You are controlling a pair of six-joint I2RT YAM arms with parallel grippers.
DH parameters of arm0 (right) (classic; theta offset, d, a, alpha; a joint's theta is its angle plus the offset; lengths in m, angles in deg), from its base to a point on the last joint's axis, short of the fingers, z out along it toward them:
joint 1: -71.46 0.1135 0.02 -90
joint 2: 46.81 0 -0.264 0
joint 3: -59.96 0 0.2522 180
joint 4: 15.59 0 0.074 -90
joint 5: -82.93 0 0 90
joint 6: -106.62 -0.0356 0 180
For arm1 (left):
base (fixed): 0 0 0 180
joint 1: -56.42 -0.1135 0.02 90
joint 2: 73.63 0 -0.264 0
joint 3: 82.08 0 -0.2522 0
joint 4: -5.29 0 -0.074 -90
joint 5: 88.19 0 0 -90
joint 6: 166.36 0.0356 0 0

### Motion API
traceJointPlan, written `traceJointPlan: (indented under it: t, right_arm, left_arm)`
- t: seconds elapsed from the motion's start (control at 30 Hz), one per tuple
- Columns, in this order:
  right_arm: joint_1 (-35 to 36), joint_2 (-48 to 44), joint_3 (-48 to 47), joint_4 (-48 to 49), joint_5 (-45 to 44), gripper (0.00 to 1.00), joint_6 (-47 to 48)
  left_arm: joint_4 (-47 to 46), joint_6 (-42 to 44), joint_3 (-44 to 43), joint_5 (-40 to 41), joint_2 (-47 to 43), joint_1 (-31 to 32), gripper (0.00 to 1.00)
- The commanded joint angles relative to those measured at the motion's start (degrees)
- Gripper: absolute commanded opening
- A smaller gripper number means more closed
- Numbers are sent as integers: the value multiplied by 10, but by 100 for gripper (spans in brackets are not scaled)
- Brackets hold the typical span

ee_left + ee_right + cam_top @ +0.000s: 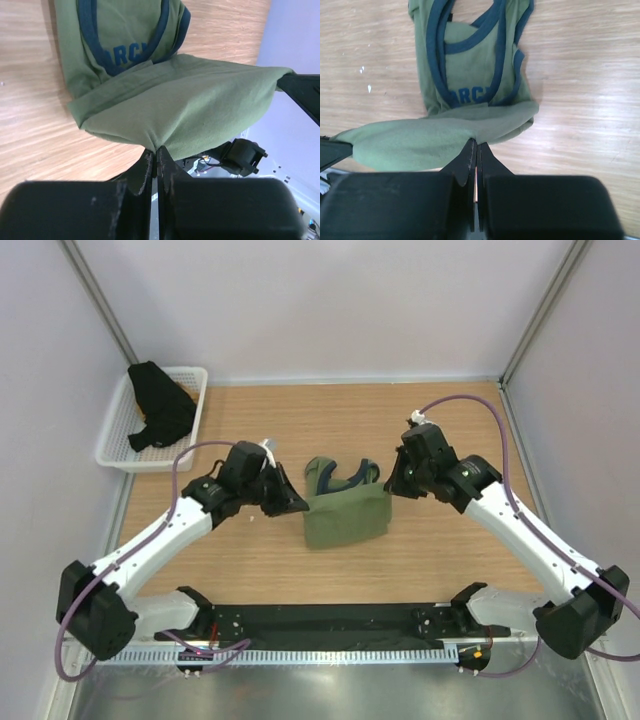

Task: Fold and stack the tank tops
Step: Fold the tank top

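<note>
The olive green tank top (pixel 345 515) with navy trim lies mid-table, its lower part folded up over the lettered chest (pixel 125 52). My left gripper (pixel 297 506) is shut on the fold's left edge (pixel 155 145). On the other side my right gripper (pixel 392 486) is shut on the fold's right edge (pixel 476 140). Between the two the folded cloth is lifted and stretched. The straps and neckline (pixel 470 35) rest flat on the wood. The black tank top (pixel 160 408) lies crumpled in the white basket (pixel 190 375) at the back left.
The basket stands against the left wall. White enclosure walls (pixel 320 300) close the table at the back and both sides. A black rail (pixel 330 625) runs along the near edge between the arm bases.
</note>
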Motion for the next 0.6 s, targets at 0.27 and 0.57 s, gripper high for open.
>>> traceJointPlan:
  t: [0.27, 0.57]
  right_arm:
    - [-126, 136, -62, 106, 92, 1, 55]
    - [-185, 304, -173, 121, 139, 1, 78]
  left_arm:
    - [-40, 60, -152, -65, 202, -70, 2]
    - [26, 107, -323, -49, 383, -101, 1]
